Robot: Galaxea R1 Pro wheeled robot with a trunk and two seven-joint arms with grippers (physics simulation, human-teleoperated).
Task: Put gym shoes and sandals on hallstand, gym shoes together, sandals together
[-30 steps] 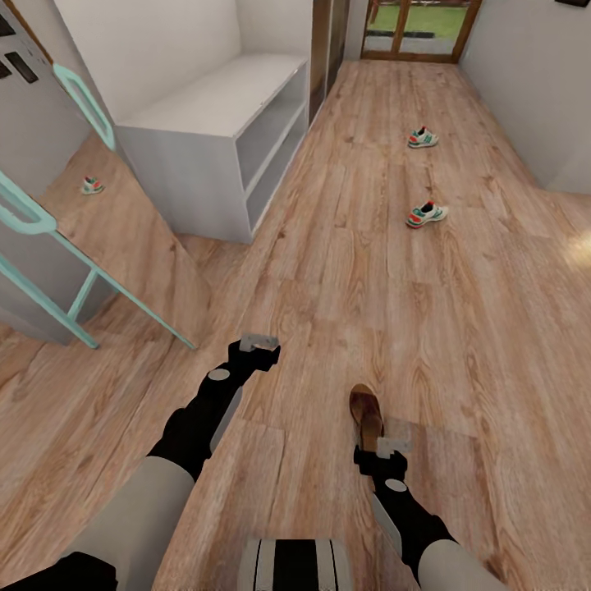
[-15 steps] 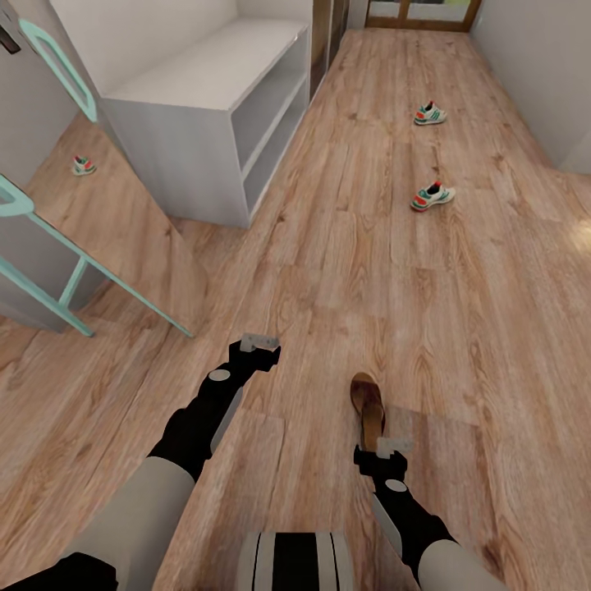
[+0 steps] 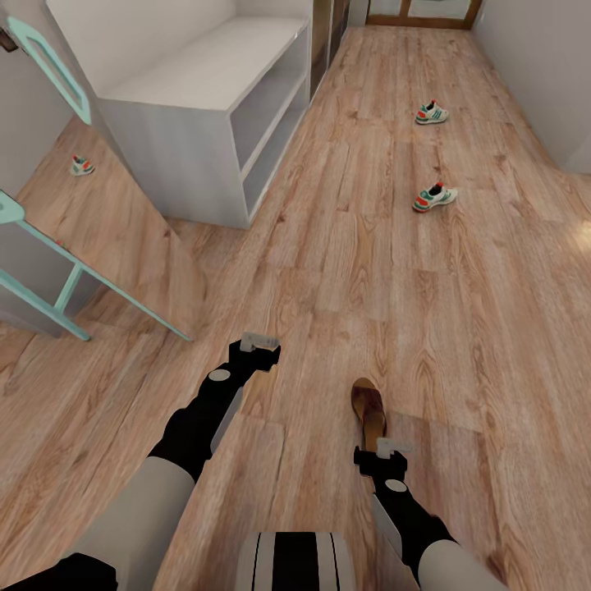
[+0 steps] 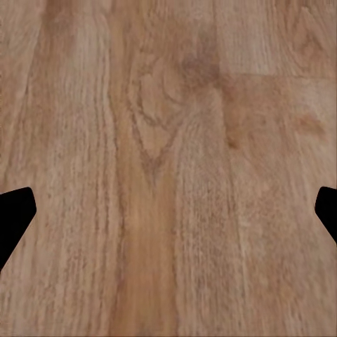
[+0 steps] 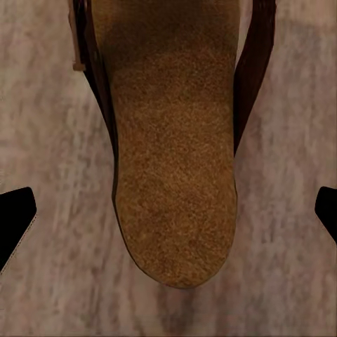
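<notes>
Head view looks down a corridor floor (image 3: 460,312) of light wood-grain planks, with both arms reaching forward low over it. A dark brown sandal (image 3: 368,410) lies on the floor at near right, lengthwise along the corridor, just ahead of the right claw (image 3: 392,448), which hangs over its near end. In the right wrist view the sandal's (image 5: 172,168) tan footbed fills the middle, its rounded end pointing toward the camera, and the two dark fingertips (image 5: 15,219) stand wide apart at either edge, well clear of the sandal's sides and gripping nothing. The left claw (image 3: 261,339) hovers over bare planks at near centre; in the left wrist view its fingertips (image 4: 14,214) are likewise spread far apart, with only floor (image 4: 168,168) between them.

Two gym shoes sit on the floor far right, well apart from each other: the nearer gym shoe (image 3: 433,198) and the farther gym shoe (image 3: 431,113), both white with green and red-orange accents. The hallstand (image 3: 205,90), a low pale grey-white unit with open shelves, stands at far left against the wall. Left of it leans a mirror (image 3: 107,238) with a teal frame, in which a small shoe reflection (image 3: 80,166) appears.
</notes>
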